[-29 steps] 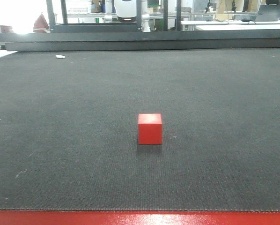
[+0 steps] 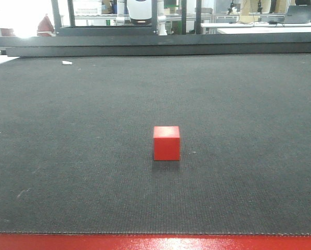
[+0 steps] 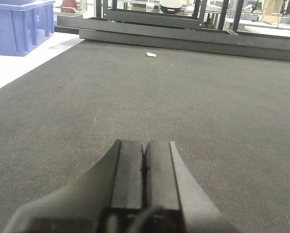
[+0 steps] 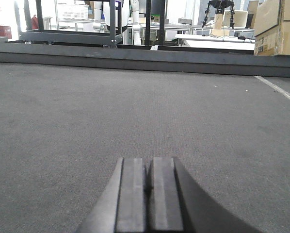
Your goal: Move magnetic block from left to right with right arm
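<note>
While the red magnetic cube (image 2: 166,143) sits untouched on the dark mat (image 2: 67,130), the right gripper (image 4: 148,194) and left gripper (image 3: 144,179) — both pressed together, empty — seem parked.

The magnetic block (image 2: 166,143), mid-frame, has smooth, matt red faces. Beneath it the mat (image 2: 67,130) is dark grey, rough woven cloth (a fine ribbed weave). The left gripper (image 3: 144,145) and right gripper (image 4: 149,161) look matt black plastic.
</note>
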You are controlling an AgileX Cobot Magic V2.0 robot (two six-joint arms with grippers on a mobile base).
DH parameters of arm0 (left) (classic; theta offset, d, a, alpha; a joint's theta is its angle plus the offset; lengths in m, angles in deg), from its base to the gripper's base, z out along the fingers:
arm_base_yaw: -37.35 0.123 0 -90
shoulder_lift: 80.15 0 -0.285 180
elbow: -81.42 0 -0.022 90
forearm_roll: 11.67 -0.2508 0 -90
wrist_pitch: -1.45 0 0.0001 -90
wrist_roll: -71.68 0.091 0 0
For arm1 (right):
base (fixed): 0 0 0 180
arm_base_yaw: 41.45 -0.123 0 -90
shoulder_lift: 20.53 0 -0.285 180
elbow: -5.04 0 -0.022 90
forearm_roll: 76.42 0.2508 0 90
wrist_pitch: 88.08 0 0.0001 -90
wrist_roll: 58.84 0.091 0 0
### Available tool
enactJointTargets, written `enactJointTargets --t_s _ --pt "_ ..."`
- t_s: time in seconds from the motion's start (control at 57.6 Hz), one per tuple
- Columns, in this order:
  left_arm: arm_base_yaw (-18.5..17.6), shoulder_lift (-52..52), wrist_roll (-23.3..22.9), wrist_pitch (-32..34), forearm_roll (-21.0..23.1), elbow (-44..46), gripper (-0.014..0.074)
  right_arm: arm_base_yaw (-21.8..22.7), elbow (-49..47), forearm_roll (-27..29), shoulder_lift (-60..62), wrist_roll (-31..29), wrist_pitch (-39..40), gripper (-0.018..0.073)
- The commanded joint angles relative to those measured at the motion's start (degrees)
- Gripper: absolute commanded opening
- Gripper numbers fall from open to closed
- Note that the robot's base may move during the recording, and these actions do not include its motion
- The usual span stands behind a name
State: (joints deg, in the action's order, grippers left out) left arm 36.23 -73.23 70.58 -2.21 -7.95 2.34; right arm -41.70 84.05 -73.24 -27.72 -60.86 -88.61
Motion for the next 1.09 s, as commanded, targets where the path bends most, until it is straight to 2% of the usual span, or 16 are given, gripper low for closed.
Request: enactJointTargets --t_s 0.0,0.417,0.521,0.59,0.747,0.99,1.077 --pt "-0.1 -0.57 -0.1 4.82 0.16 -0.48 -0.0117 0.23 -0.04 0.11 1.24 -0.25 4.94 0.0054" --pt "-0.1 -0.57 -0.1 4.82 0.16 -0.48 -0.0117 0.23 -0.69 0.64 1.24 -0.14 2.52 0.0054" --pt "-0.1 -0.57 -0.1 4.82 0.16 -0.48 -0.0117 0.23 -3.85 0.99 1.12 -0.09 -1.63 0.0054" --pt "-0.1 -0.57 -0.1 4.82 0.16 -0.48 -0.0117 0.23 -8.06 0.99 -0.37 -0.09 -8.5 0.0054" --pt "-0.1 -0.57 -0.1 4.82 0.16 -0.48 -0.0117 0.19 -15.82 0.99 -7.95 -0.09 -16.63 0.0054" --pt "-0.1 -0.57 -0.1 4.82 0.16 -0.48 -0.0117 0.06 -24.11 0.99 -23.87 -0.02 -18.49 0.0054" --pt "-0.1 -0.57 -0.1 4.82 0.16 -0.48 -0.0117 -1.29 -27.17 0.83 -30.04 0.23 -18.43 0.0054"
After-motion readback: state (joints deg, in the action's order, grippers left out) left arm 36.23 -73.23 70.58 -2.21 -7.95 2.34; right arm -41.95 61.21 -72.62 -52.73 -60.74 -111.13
